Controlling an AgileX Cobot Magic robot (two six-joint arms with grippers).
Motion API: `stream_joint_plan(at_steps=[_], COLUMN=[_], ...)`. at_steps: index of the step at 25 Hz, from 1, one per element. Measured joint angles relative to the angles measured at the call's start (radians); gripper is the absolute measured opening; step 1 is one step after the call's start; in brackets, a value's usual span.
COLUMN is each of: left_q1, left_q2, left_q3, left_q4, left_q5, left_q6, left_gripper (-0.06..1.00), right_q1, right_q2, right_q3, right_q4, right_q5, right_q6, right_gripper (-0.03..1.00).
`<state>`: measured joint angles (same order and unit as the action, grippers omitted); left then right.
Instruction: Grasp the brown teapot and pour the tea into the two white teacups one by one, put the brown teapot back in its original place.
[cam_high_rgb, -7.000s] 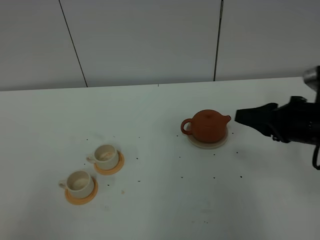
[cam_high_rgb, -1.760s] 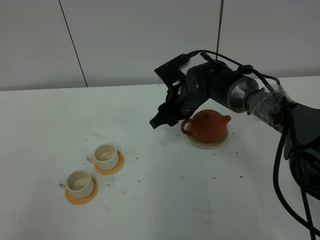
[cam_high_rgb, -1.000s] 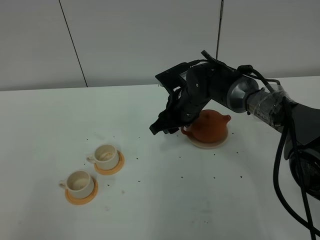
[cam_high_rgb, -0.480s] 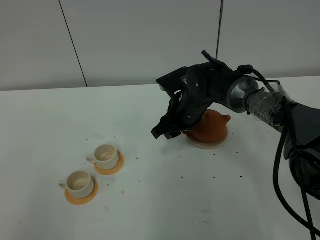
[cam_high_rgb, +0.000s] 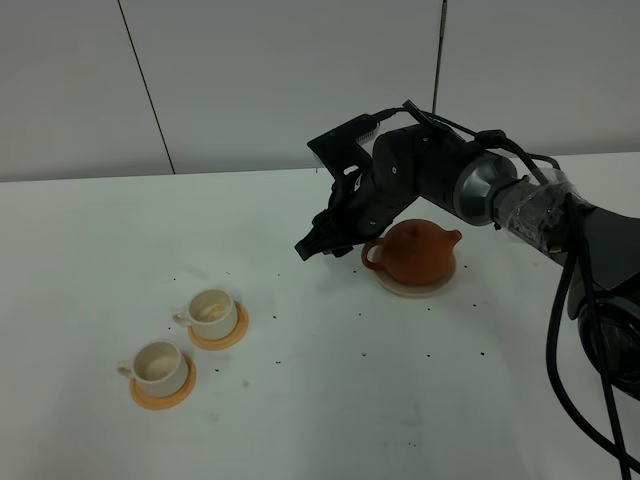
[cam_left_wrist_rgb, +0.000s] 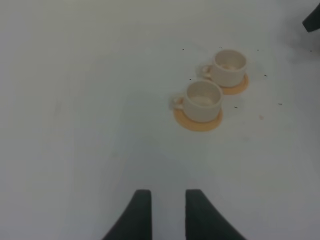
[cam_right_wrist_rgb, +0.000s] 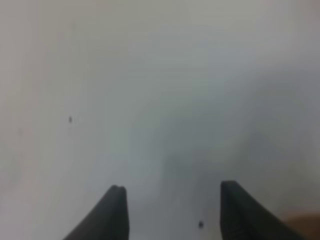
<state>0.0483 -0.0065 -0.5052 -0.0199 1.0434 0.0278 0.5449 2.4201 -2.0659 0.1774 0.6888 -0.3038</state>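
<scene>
Right pincer (cam_high_rgb: 306, 250) lifted near teapot (cam_high_rgb: 420, 255) (spread: wrist view).

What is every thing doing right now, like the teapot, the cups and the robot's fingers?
brown teapot: upright on its coaster, lid on, not held.
coaster: flat under the teapot.
back teacup: upright on an orange saucer.
front teacup: upright on an orange saucer.
right fingers: open, empty, near the teapot's handle, not touching.
left fingers: slightly apart, empty, away from the cups.

Lab — plain white table (cam_high_rgb: 100, 250), grey panelled wall (cam_high_rgb: 280, 80)
</scene>
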Motion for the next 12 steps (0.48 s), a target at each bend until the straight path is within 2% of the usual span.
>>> stream_joint_plan(at_steps=[7,12], left_q1=[0.000,0.000], left_q2=[0.000,0.000], left_q3=[0.000,0.000], left_q4=[0.000,0.000], left_q5=[0.000,0.000], left_q6=[-0.001,-0.003], left_gripper=[0.24,0.24], right_q1=[0.000,0.000], right_q2=[0.000,0.000], right_q3=[0.000,0.000], right_q4=[-0.011,-0.062], right_q5=[-0.010,0.021], right_q6=[-0.009,-0.009], right_gripper=[0.41,0.41])
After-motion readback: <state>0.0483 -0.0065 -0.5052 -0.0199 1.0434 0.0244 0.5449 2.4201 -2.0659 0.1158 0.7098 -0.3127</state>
